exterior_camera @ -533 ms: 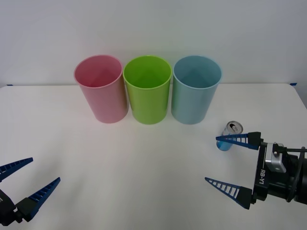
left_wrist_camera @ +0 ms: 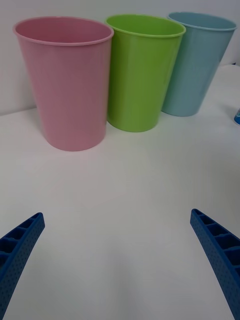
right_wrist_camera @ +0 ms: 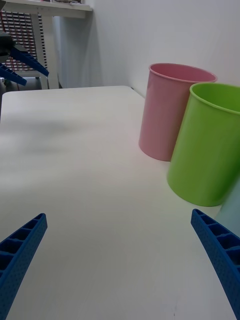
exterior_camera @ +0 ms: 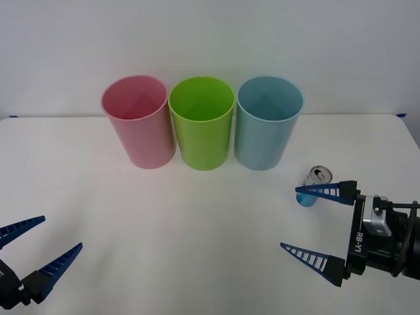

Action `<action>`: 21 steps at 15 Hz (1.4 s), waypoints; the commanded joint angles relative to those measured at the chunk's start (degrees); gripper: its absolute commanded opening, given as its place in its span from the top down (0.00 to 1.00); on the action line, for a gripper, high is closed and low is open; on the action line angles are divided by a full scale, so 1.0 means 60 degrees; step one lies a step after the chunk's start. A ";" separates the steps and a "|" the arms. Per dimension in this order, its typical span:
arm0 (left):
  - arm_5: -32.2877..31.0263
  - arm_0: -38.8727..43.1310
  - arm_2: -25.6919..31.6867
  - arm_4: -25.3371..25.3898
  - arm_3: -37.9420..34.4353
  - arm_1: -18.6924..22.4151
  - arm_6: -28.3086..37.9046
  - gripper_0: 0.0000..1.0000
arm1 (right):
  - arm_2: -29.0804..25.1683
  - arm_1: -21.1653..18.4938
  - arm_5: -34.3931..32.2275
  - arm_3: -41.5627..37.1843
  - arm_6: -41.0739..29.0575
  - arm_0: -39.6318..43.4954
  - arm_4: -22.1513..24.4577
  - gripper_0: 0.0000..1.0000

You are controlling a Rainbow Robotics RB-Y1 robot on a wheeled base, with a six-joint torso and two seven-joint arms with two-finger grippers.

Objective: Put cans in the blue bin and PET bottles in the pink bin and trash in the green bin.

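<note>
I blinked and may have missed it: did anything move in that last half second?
Nothing visibly changed. The small aluminium can stands by the open right gripper, ungrasped; the open left gripper waits near the table's front edge.

My left gripper (left_wrist_camera: 117,265) is spread wide over bare white table (left_wrist_camera: 120,200), nothing between the fingers (left_wrist_camera: 20,250). Three bins stand upright in a row ahead: pink bin (left_wrist_camera: 67,80) at 11 o'clock, green bin (left_wrist_camera: 142,70) at 12, blue bin (left_wrist_camera: 197,62) at 1. Neighbouring bins are close together. A blue sliver of the can (left_wrist_camera: 237,116) sits at 2 o'clock.
</note>
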 commanded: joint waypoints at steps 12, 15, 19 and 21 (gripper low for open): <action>0.0000 0.0000 0.0000 0.0000 0.0000 0.0000 0.0000 0.00 | 0.0000 0.0000 0.0000 0.0000 0.0000 0.0000 0.0000 0.00; 0.0000 0.0000 0.0000 0.0000 0.0000 0.0000 0.0000 0.00 | 0.0000 0.0000 0.0000 0.0000 0.0000 0.0000 0.0000 0.00; 0.0000 0.0000 0.0000 0.0000 0.0000 0.0000 0.0000 0.00 | 0.0000 0.0000 0.0000 0.0000 0.0000 0.0000 0.0000 0.00; 0.0000 0.0000 0.0000 0.0000 0.0000 0.0000 0.0000 0.00 | 0.0000 0.0000 0.0000 0.0000 0.0000 0.0000 0.0000 0.00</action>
